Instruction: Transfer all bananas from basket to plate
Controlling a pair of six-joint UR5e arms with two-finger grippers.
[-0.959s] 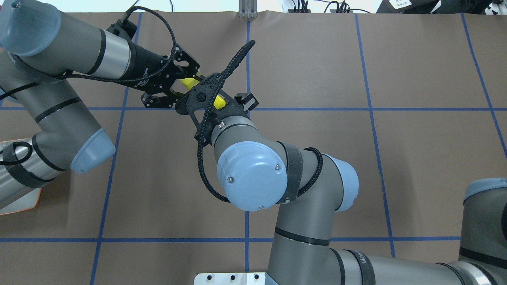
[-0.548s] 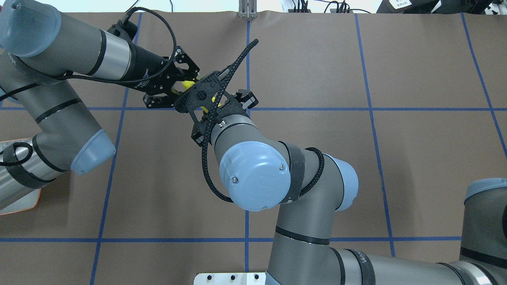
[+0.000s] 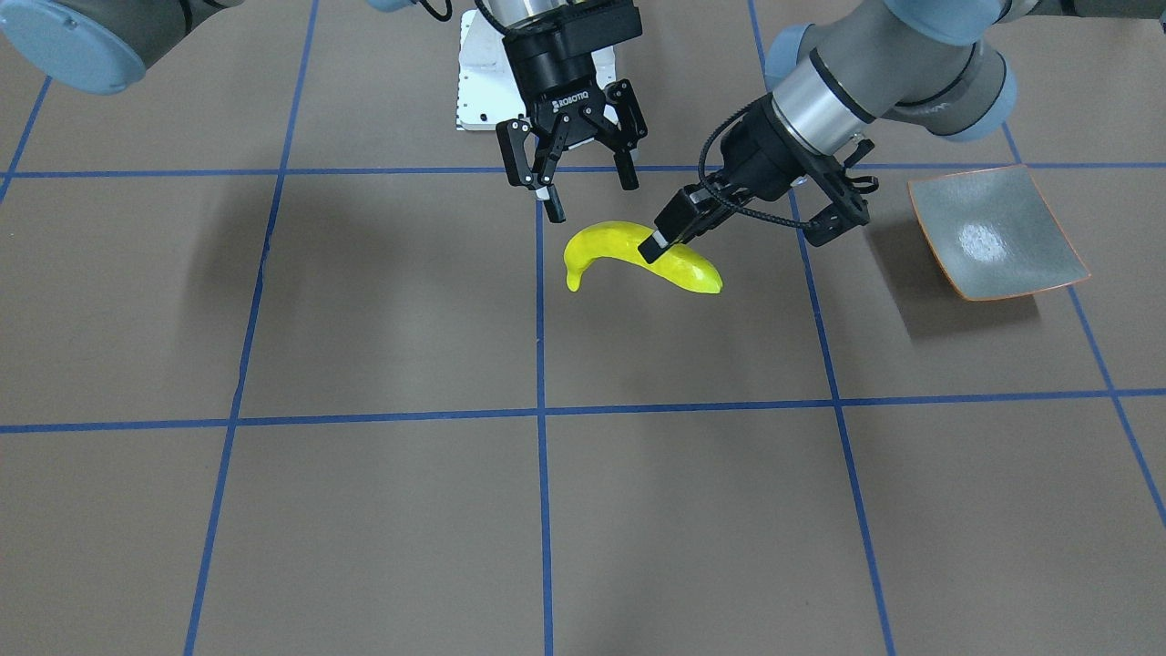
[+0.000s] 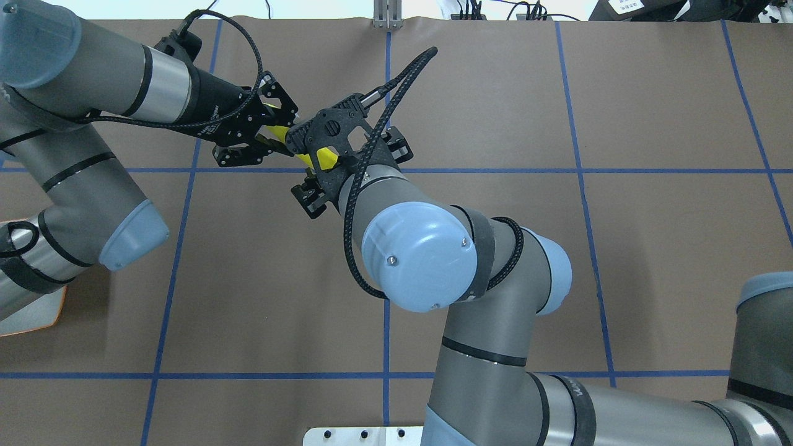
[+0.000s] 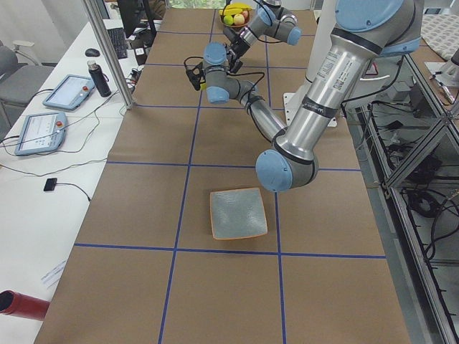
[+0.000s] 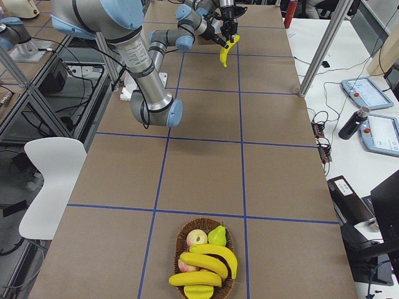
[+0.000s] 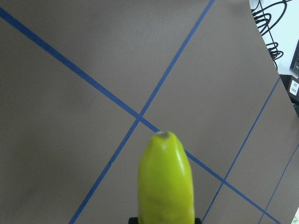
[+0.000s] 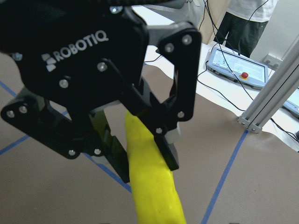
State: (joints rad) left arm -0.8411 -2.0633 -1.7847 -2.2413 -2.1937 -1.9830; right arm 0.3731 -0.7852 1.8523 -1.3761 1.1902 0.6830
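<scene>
A yellow banana (image 3: 629,251) hangs above the table near its middle. My left gripper (image 3: 658,251) is shut on the middle of it, and the right wrist view shows its fingers (image 8: 168,149) on both sides of the banana (image 8: 149,186). One tip (image 7: 164,140) points away in the left wrist view. My right gripper (image 3: 590,187) stands open just behind the stem end, touching nothing. The grey-green plate (image 3: 993,232) lies bare on the robot's left side. The basket (image 6: 184,240) at the far right end holds more bananas (image 6: 202,265).
An apple (image 6: 197,237) and a pear (image 6: 217,235) share the basket. Blue tape lines grid the brown table cover. A side table with tablets (image 8: 236,70) runs along the far edge, and a person (image 8: 245,18) stands there. My right arm's elbow (image 4: 421,260) looms over the table centre.
My right wrist has turned and drawn back slightly from the banana, its elbow shifting right. My left gripper has moved a little to the left with the banana still in it.
</scene>
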